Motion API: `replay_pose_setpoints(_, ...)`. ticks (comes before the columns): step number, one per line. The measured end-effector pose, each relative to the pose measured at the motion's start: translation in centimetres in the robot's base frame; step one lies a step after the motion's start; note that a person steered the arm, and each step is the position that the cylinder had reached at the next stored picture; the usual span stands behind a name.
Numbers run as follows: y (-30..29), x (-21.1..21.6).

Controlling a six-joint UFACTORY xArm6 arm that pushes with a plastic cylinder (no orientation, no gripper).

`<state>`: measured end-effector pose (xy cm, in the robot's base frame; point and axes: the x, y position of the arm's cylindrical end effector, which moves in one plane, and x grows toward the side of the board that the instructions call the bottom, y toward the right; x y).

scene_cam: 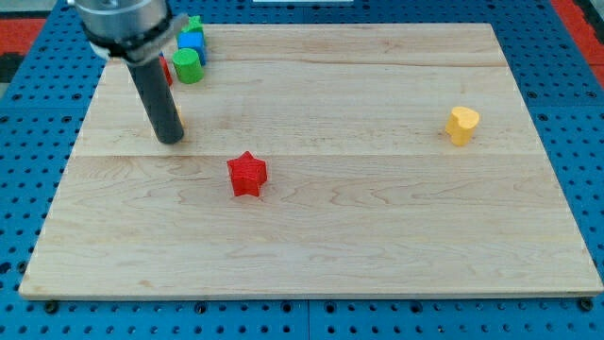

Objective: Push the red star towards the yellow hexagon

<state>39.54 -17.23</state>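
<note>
my tip (171, 139) upper-left of red star (247, 175) | yellow hexagon (461, 125) behind my tip | no gripper

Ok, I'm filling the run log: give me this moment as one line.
tip: up-left of red star, apart | yellow hexagon: behind tip | push: not begun

A pale wooden board (377, 236) of joined planks fills most of the view, evenly lit. Around it runs a blue perforated surface (28, 170) dotted with holes; a red patch (580, 14) shows at the view's top right corner.
</note>
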Motion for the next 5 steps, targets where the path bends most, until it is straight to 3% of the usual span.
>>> replay_pose_setpoints(1, -0.5, -4.7)
replay_pose_setpoints(2, 5.7, -5.2)
replay_pose_setpoints(3, 17.3, -2.8)
replay_pose_setpoints(4, 20.4, 5.8)
replay_pose_setpoints(5, 16.4, 9.2)
